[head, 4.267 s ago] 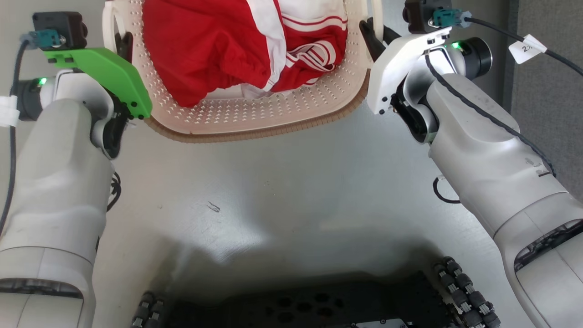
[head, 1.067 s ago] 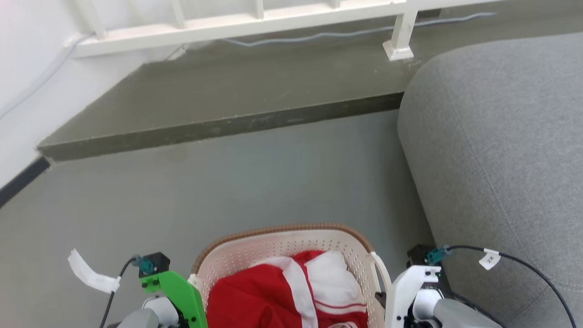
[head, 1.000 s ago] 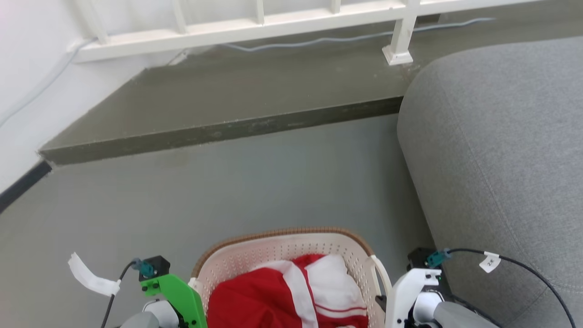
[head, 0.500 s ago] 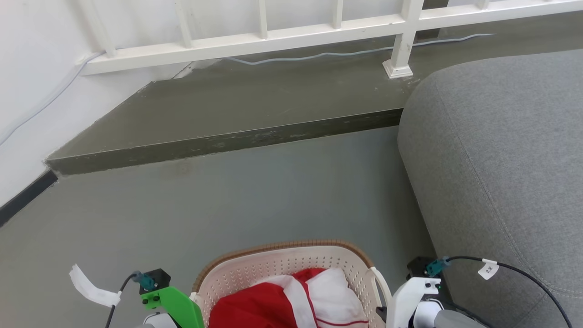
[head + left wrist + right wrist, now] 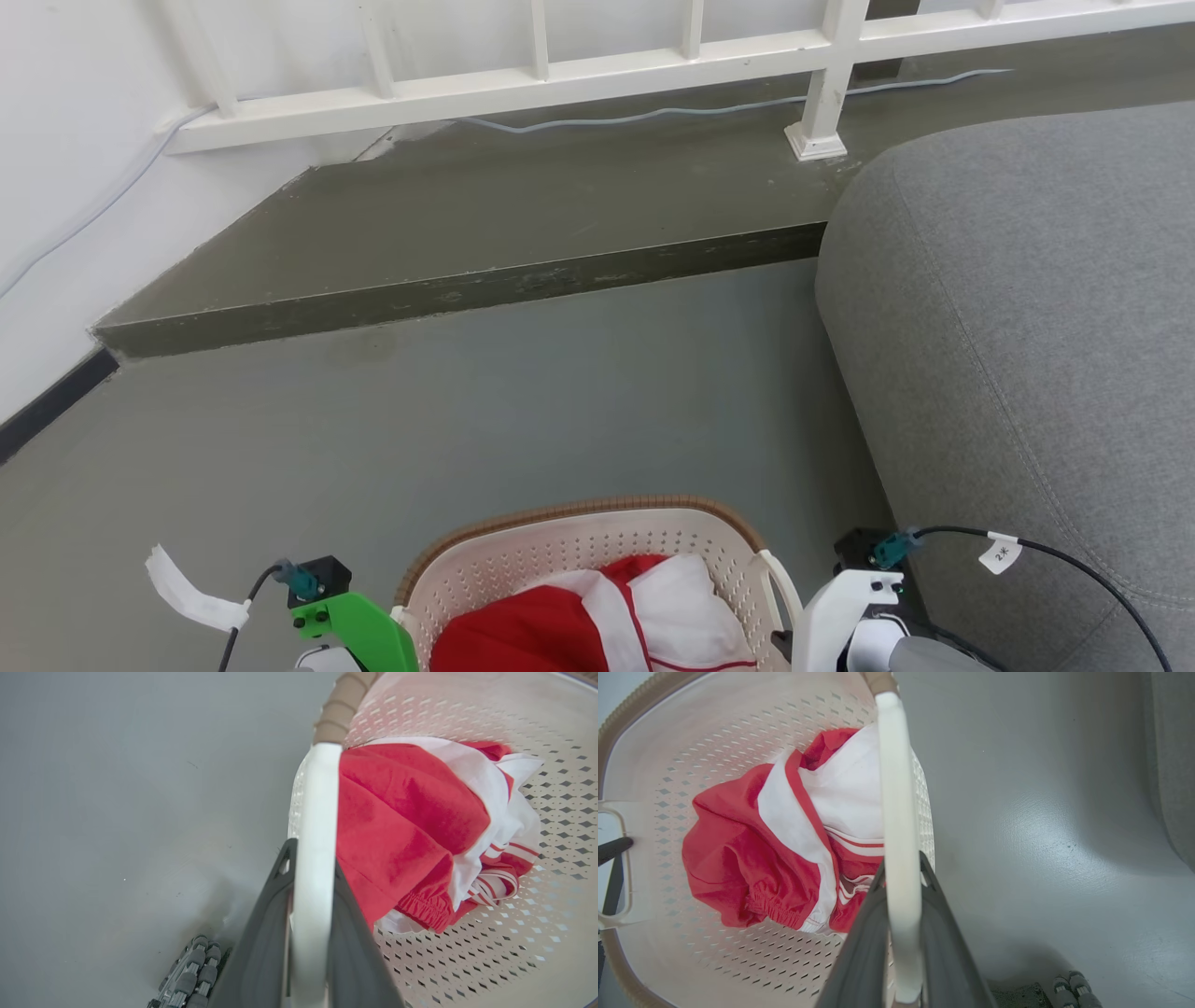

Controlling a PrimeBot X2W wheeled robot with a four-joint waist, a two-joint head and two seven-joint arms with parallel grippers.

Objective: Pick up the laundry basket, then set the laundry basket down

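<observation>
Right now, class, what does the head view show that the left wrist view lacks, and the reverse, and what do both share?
Head view: a white railing, a raised step, a grey sofa. Left wrist view: the left gripper closed on a white handle, and wheels. Both: the laundry basket holding red and white clothing.

Your head camera looks forward and down over the grey floor [image 5: 523, 411] toward a white railing [image 5: 579, 84], with the laundry basket [image 5: 579, 551] at its bottom edge. Each wrist camera sits very close, sighting along the left gripper [image 5: 310, 858] or right gripper [image 5: 901, 868] into that basket from opposite handles. All three views share the red-and-white garment [image 5: 523, 639].
</observation>
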